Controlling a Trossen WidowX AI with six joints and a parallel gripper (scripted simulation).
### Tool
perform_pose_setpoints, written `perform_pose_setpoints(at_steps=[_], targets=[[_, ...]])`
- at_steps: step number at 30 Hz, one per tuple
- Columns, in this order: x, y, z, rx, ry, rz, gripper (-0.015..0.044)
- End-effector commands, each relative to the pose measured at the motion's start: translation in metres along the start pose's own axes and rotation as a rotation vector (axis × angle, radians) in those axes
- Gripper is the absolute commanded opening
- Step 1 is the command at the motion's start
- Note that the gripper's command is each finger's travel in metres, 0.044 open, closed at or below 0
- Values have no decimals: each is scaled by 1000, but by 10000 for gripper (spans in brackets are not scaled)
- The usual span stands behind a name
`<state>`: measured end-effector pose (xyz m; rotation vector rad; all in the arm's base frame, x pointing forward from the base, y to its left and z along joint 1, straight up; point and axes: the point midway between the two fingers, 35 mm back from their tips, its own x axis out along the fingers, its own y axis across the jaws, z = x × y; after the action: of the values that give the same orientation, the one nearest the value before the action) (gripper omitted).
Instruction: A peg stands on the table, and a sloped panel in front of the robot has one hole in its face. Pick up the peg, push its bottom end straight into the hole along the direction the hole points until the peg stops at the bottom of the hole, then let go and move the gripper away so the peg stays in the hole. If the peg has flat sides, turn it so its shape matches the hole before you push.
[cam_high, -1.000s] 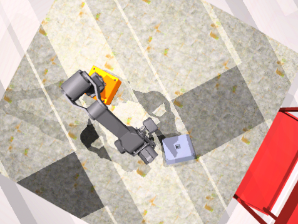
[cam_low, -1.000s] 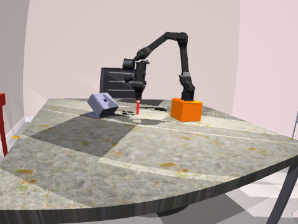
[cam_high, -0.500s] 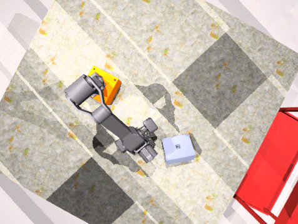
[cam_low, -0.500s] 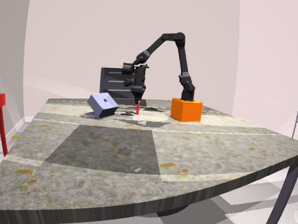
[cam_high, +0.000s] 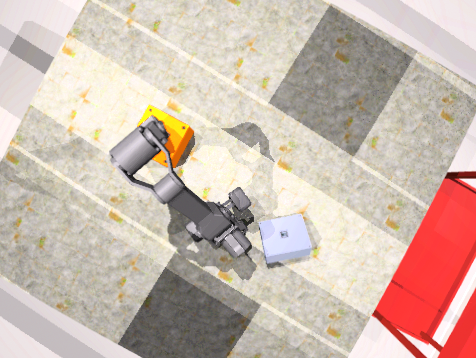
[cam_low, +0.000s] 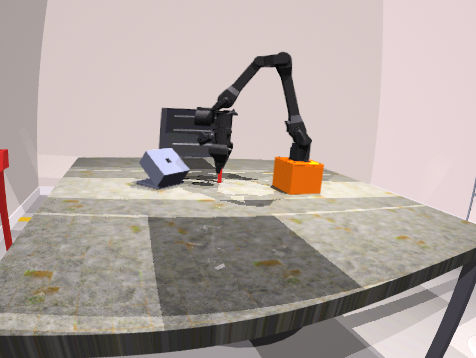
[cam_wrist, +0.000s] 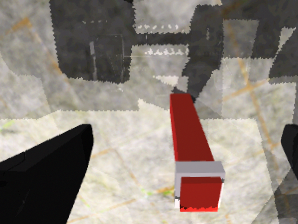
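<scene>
The red peg (cam_low: 220, 177) (cam_wrist: 192, 132) stands upright on the table, square in section, with a pale grey band near its top. The arm hides it in the top view. My gripper (cam_low: 220, 168) (cam_wrist: 188, 133) is open and empty, pointing down at the peg's upper end. In the wrist view the peg shows between the two spread fingers, its top low in the picture and right of the middle. The pale blue sloped panel (cam_high: 297, 244) (cam_low: 157, 158) stands beside the gripper. Its small square hole (cam_high: 284, 233) (cam_low: 168, 160) is near the middle of the face.
The orange base block (cam_high: 177, 137) (cam_low: 297, 177) carries the arm. A dark slatted cabinet (cam_low: 170, 127) shows behind the gripper in the exterior view. Red furniture (cam_high: 440, 250) stands past the table's edge. Shadows and light bands cross the patterned table top (cam_high: 200, 60) (cam_low: 100, 265).
</scene>
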<state>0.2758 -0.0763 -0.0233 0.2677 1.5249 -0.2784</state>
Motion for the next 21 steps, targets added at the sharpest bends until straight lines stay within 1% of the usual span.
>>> perform_pose_setpoints(at_steps=[1, 16, 21], targets=[[4, 1, -2, 3, 5, 6, 440], [1, 0, 0, 0, 1, 0, 46], [1, 0, 0, 0, 1, 0, 13]])
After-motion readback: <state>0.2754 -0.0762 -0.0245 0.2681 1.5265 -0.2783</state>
